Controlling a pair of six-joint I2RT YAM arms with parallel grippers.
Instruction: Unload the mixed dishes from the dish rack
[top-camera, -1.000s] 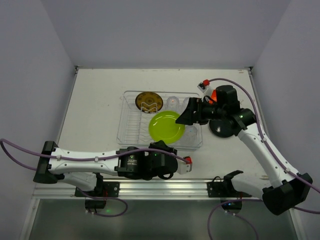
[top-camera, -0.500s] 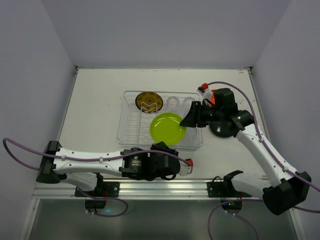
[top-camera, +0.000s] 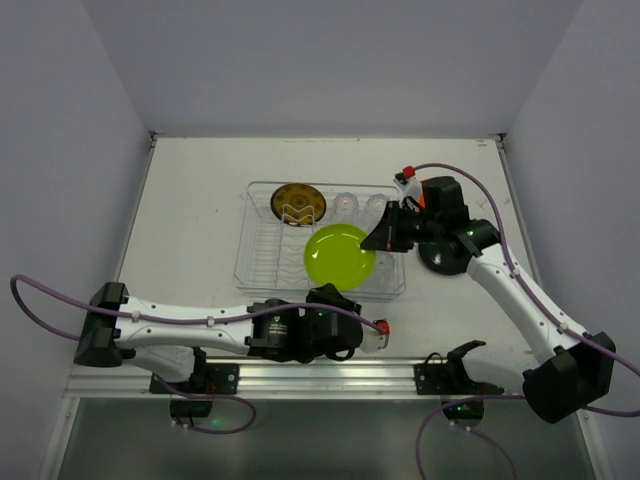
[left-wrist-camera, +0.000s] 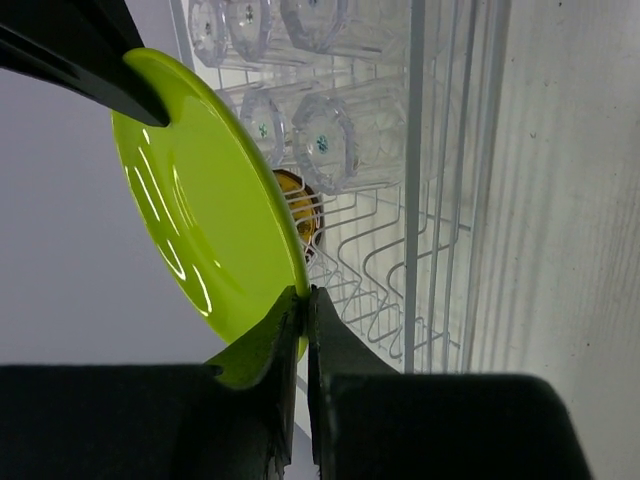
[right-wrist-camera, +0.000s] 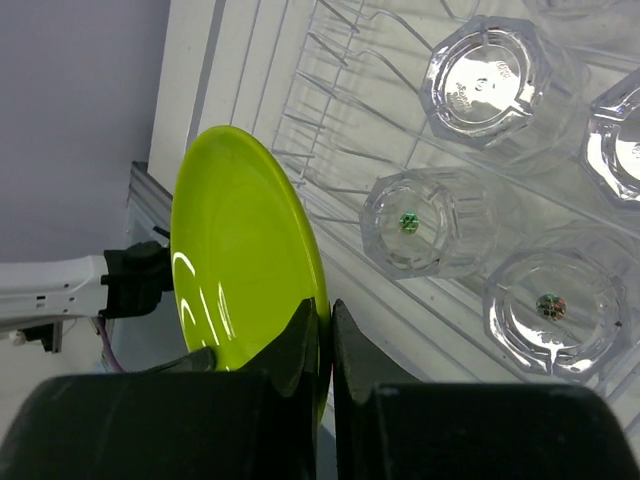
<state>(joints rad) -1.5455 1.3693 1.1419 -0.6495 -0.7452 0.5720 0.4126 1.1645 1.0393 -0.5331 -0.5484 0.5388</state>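
The green plate (top-camera: 340, 257) is held up in the air over the near-right part of the rack (top-camera: 255, 255), its glossy face turned up toward the overhead camera and its near rim between the left fingers. The right fingers (right-wrist-camera: 285, 365) are pinched together on the plate's right rim, with the thin edge caught between them. The left wrist view shows the same grip as a black tip on the plate's upper edge. Just beyond the plate, several clear cups (top-camera: 346, 203) sit in the rack's ribbed slots along the far-right side. The olive plate (top-camera: 298, 203) with its yellow pattern is at the far-left end. The rack rests in the middle of the table (top-camera: 190, 220). To its right, partly under the right arm, a black plate (top-camera: 440, 262) lies flat on the table. The left arm stretches along the table's near edge. The left fingers (left-wrist-camera: 335, 345) are slightly apart with the plate's near rim between them, in front of the rack's near-right corner and their camera faces the plate.
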